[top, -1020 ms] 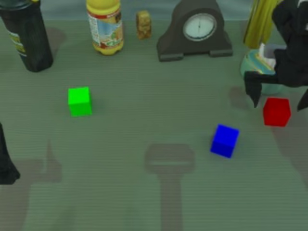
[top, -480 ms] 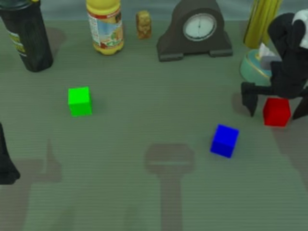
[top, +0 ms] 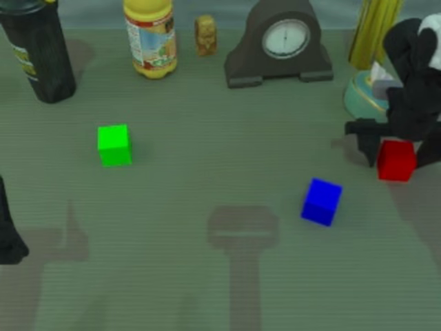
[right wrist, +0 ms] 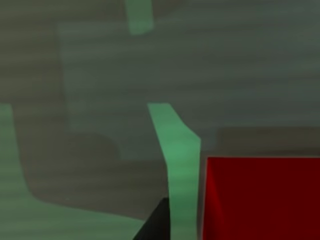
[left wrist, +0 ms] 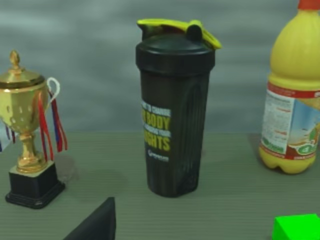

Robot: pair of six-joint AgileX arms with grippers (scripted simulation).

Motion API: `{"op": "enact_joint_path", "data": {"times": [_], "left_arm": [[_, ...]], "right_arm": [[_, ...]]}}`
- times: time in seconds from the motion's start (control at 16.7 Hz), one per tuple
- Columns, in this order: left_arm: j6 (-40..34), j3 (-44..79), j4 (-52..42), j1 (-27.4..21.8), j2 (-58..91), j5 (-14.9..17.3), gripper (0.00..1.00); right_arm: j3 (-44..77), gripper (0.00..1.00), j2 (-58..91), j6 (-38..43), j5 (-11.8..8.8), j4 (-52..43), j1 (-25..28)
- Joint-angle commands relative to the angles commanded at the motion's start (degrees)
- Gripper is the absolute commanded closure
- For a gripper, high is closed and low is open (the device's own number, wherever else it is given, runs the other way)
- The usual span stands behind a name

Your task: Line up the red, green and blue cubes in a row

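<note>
Red cube (top: 396, 160) sits on table (top: 207, 276) at right side, near teal dish (top: 362, 96). Right gripper (top: 402, 148) straddles it w/ fingers spread, one finger (top: 368, 141) just left of cube, not yet closed; right wrist view shows red face close up. Step in hand, I judge: the grab of the red one. Next: close on it, lift, carry toward centre. Blue cube (top: 321, 201) lies right of centre, green cube (top: 114, 145) well apart at left; no row yet. Left gripper (top: 8, 241) parked at left edge, can't tell if open or closed.

right tool (top: 401, 153) partly off-frame
</note>
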Motion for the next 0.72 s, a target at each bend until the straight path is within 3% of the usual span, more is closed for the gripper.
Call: {"op": "enact_joint_path", "data": {"times": [0.24,0.72], "left_arm": [[0.00,0.00,0.00,0.00,0.00,0.00,0.00],[0.00,0.00,0.00,0.00,0.00,0.00,0.00]], "right_arm": [[0.00,0.98,0.00,0.00,0.00,0.00,0.00],[0.00,1.00,0.00,0.00,0.00,0.00,0.00]]}}
